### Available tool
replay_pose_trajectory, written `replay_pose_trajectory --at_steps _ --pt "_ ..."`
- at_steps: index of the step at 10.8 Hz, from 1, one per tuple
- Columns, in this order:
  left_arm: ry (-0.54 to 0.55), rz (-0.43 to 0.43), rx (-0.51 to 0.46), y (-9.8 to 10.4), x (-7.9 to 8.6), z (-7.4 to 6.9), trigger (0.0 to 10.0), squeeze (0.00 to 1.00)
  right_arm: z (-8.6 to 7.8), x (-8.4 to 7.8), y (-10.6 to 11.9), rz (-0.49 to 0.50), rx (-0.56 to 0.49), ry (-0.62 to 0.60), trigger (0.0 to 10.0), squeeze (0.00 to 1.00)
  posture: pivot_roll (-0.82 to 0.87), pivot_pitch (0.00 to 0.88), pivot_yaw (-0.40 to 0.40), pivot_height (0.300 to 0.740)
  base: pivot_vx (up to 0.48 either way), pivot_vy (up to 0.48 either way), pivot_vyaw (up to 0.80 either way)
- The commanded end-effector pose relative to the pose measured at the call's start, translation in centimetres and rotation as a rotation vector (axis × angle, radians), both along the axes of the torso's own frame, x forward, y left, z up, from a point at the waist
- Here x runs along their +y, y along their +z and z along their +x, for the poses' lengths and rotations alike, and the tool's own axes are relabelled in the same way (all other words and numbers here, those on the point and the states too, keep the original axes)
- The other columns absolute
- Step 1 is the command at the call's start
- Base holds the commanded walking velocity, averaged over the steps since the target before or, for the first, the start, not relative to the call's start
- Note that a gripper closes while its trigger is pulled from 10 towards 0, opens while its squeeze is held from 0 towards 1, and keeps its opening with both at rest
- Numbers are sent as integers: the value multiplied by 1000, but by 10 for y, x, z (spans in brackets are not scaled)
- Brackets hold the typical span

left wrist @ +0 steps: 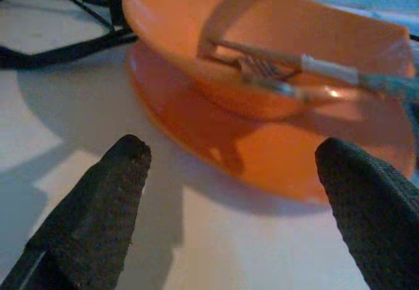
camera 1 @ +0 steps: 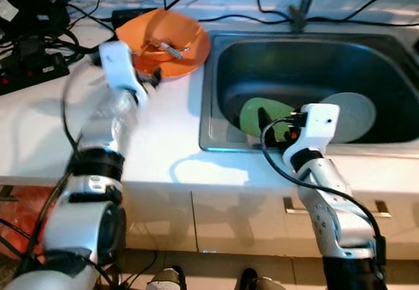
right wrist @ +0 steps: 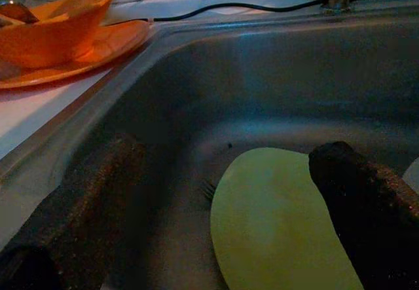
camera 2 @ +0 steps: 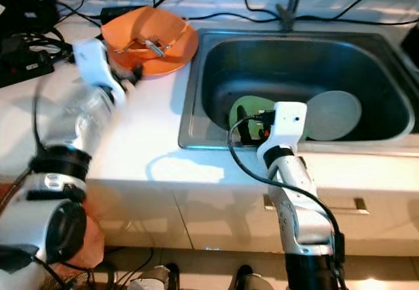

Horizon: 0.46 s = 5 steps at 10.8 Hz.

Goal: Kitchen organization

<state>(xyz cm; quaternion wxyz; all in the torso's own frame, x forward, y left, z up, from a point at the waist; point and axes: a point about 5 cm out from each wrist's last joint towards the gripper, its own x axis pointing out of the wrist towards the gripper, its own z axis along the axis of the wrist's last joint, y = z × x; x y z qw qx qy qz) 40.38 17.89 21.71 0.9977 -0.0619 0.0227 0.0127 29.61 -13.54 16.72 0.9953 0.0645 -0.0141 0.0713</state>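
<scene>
**Both hands spread wide, one at the orange dishes, one over the sink**

The left hand (left wrist: pixel 229 192) stood low over the white counter (camera 1: pixel 163 139), its two black fingers (left wrist: pixel 98 198) spread wide with nothing between them. Just ahead of its fingertips lay an orange plate (left wrist: pixel 262 159), and on that plate sat an orange bowl (left wrist: pixel 275 48), tilted a little. Some cutlery with a pale handle (left wrist: pixel 327 71) rested inside the bowl, its metal end down in the hollow; I could not tell for sure whether it was a fork or a spoon. Beyond the plate from that hand, black cables (camera 1: pixel 39 48) lay tangled on the counter toward the wall.

The right hand (right wrist: pixel 222 192) reached over the front rim of the steel sink (camera 1: pixel 216 61), its fingers (right wrist: pixel 366 205) likewise held wide and empty. Directly below and ahead of it, on the sink floor, lay a green plate (right wrist: pixel 275 224), its near part between the two fingers as the wrist camera looked along them; whether the fingertips touched it I could not tell. Just off to the right of that hand, a grey plate (camera 1: pixel 353 113) lay beside the green one in the same basin, their edges close or overlapping. Past the hand, at the back rim of the sink, stood the base of a tap (camera 1: pixel 300 18), with more black cable running along the wall.
</scene>
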Motion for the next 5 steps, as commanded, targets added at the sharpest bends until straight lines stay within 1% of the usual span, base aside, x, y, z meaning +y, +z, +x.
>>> replay_pose_trajectory --at_steps 1,2,3,4,5 --pt "-20 26 -15 6 -2 3 10000 0 -5 0 -23 6 120 -5 10000 0 84 214 45 740 0 0 0" --pt "-49 36 -20 9 -4 6 10000 0 -10 1 -21 9 119 12 10000 0 74 218 51 740 0 0 0" --pt "-85 66 -29 14 -12 9 10000 0 -22 3 -21 10 136 76 10000 0 71 224 55 740 0 0 0" --pt "-92 74 -34 15 -14 10 10000 0 -26 4 -21 10 145 94 10000 0 69 225 55 740 0 0 0" --pt "-139 67 -9 9 -23 11 10000 0 -37 10 -17 21 143 202 10000 0 58 227 55 740 0 0 0"
